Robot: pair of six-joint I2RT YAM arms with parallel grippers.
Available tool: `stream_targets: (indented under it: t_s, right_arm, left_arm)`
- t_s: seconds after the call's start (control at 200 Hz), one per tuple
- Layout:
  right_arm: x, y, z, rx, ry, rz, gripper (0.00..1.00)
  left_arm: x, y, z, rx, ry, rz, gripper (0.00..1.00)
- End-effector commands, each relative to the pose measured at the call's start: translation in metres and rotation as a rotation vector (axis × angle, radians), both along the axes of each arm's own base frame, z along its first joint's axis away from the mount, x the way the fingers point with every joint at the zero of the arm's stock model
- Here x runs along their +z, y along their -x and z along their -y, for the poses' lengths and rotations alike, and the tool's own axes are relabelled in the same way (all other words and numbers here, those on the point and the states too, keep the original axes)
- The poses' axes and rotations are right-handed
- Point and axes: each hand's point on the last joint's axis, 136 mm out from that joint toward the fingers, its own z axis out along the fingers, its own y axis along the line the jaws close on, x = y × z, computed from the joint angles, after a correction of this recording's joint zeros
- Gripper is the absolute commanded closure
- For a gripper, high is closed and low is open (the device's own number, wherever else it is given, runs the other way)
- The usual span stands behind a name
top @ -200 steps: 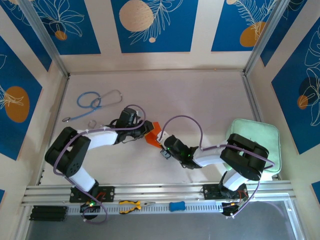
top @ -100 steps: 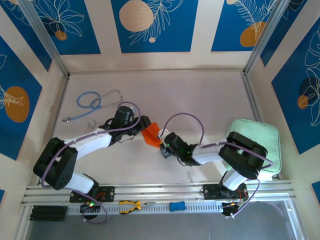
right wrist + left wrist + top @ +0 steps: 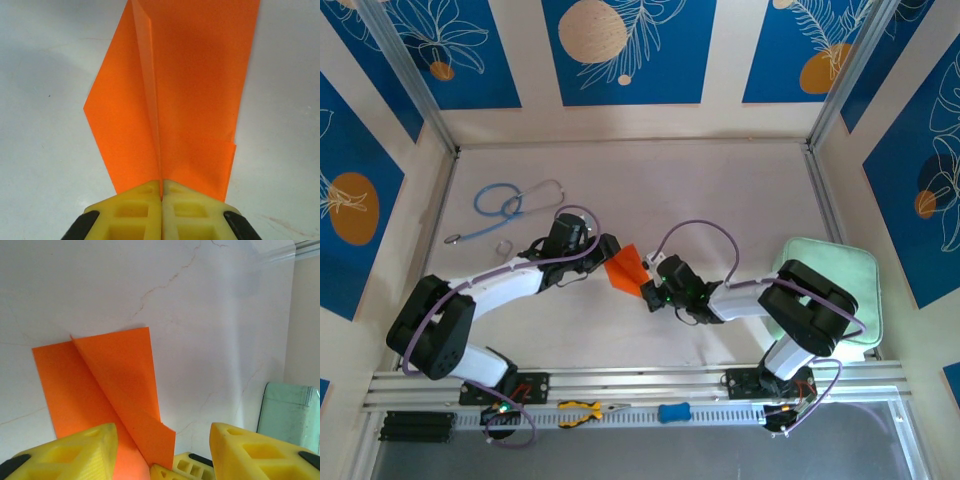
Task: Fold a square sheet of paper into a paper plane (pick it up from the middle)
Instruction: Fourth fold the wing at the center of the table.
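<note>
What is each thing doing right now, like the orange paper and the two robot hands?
Orange paper: partly folded, one flap creased over, lying on the table.
Right hand: shut, pinching the paper's end.
Left hand: open, holding nothing.
Stethoscope: lying loose, untouched.
Green pad: lying flat at the table's right side.

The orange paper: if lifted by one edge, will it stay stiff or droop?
Probably droops: the orange paper is thin, though its crease and folded layers may stiffen it. Likely light, so a push could slide it over the smooth table. The right tool, shut on its crease, might tear it if pulled.
</note>
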Motion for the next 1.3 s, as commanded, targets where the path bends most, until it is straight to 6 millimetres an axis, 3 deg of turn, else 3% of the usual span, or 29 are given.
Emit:
stream_targets:
  t_s: [0.0,0.215,0.465,0.595,0.85,1.295]
  right_arm:
    - [-0.003,0.005,-0.003,-0.012,-0.062,-0.075,0.91]
    - [-0.005,0.005,-0.004,-0.034,-0.134,-0.182,0.91]
    - [-0.006,0.005,-0.004,-0.078,-0.213,-0.253,0.91]
    - [-0.004,0.005,-0.004,-0.082,-0.266,-0.286,0.92]
    - [-0.007,0.004,-0.003,-0.105,-0.321,-0.399,0.92]
    - [-0.01,0.003,0.001,-0.152,-0.433,-0.533,0.92]
  left_arm:
    - [-0.006,0.004,-0.001,-0.001,-0.006,-0.018,0.49]
    - [-0.009,0.005,0.0,-0.005,0.0,-0.028,0.56]
    - [-0.019,0.009,0.002,-0.007,0.014,-0.048,0.8]
    - [-0.023,0.011,0.006,-0.026,0.025,-0.058,0.87]
    - [-0.031,0.013,0.015,-0.057,0.05,-0.075,0.94]
    - [-0.044,0.014,0.032,-0.094,0.06,-0.097,0.95]
